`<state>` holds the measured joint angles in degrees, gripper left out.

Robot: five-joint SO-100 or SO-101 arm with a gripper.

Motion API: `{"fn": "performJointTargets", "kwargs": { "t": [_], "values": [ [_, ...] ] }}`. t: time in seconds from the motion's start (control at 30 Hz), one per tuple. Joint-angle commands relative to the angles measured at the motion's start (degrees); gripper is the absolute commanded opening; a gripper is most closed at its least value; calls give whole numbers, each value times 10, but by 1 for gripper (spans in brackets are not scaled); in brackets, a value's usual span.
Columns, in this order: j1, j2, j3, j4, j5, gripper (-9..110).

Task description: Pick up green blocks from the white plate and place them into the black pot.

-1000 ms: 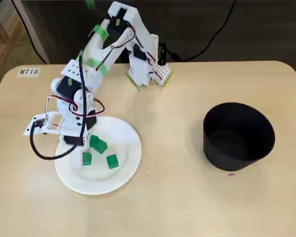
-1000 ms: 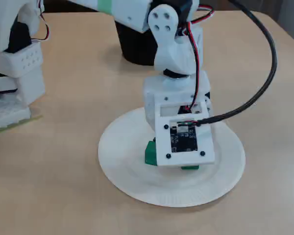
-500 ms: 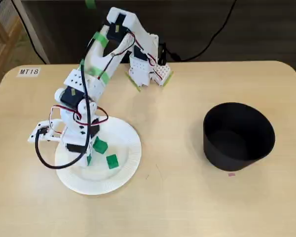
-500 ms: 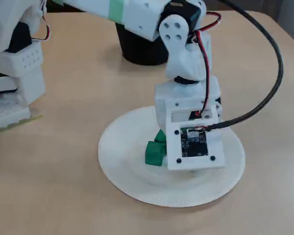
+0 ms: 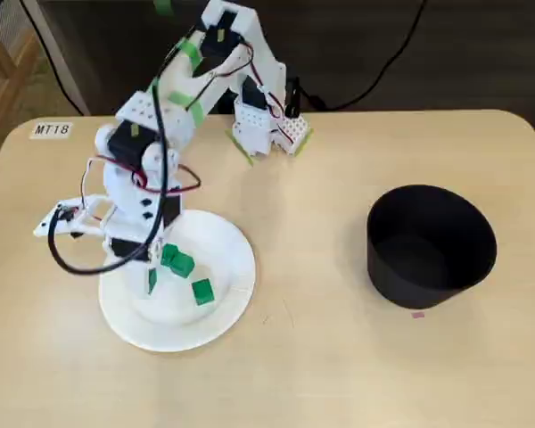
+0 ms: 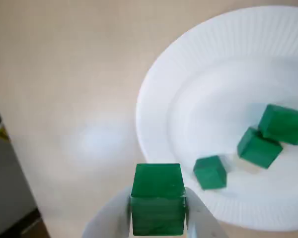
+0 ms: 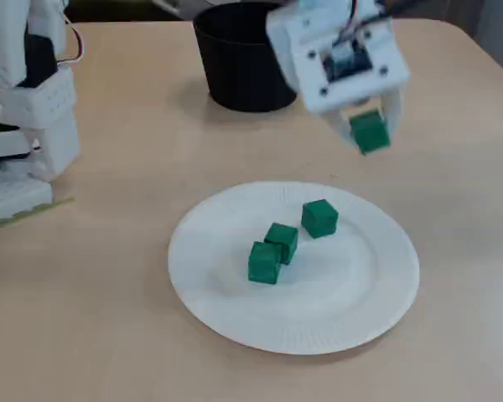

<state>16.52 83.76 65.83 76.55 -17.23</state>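
Wrist view: the gripper (image 6: 158, 220) is clamped on one green block (image 6: 158, 191), holding it in the air over the bare table (image 6: 64, 74) just left of the white plate (image 6: 154, 99). In a fixed view, three loose blocks (image 7: 282, 241) lie near the plate's middle, two touching. The black pot (image 7: 239, 75) stands at the far side, well apart from the plate.

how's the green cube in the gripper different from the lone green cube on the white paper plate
The held green cube is clamped in the gripper, raised clear of the white paper plate; the lone green cube rests on that plate, untouched. Both look alike in colour and shape.
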Motion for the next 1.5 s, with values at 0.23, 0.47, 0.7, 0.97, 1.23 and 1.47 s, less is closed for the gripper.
{"fn": "performJointTargets", "kwargs": {
  "t": [0.23,0.47,0.7,0.97,1.23,1.47],
  "values": [
    [-429,282,287,-259,139,-2],
    [-561,285,432,-400,156,-2],
    [-569,272,504,-462,161,-2],
    [-567,267,506,-439,134,26],
    [-548,315,497,-406,127,22],
    [-381,378,425,-247,129,-2]
  ]
}}
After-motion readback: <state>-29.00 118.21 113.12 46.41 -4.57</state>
